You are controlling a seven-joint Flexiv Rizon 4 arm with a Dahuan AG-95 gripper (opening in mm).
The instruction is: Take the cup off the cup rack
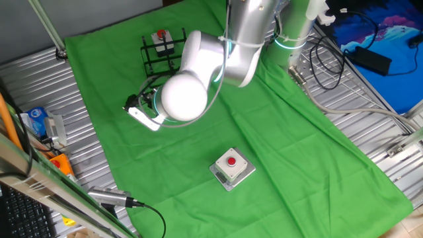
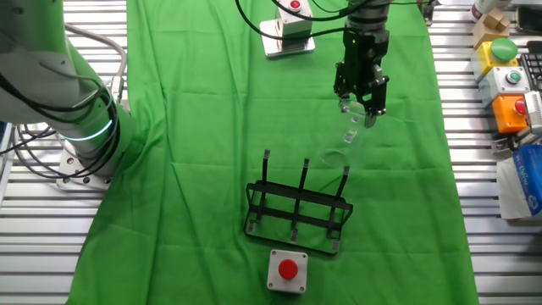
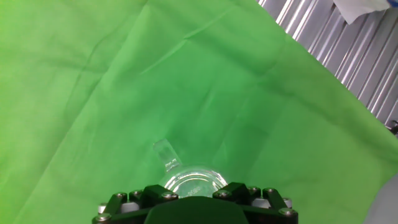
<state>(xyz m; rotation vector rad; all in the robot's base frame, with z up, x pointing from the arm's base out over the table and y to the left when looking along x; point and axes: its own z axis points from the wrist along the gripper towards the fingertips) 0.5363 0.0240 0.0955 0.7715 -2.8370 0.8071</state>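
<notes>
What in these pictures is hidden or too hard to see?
- One fixed view: the arm's white joint hides the claw and the cup.
- Other fixed view: the cup under the claw is faint against the cloth; the grip is unclear.
- Hand view: the claw's body covers part of the cup; the cup rack is out of frame.

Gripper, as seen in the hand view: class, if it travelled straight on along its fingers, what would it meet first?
The gripper is shut on the cup; beyond it lies only the green cloth, probably first contact, though depth is unclear.

Open cloth (image 2: 212, 127) beside cup rack (image 2: 298, 212)
</notes>
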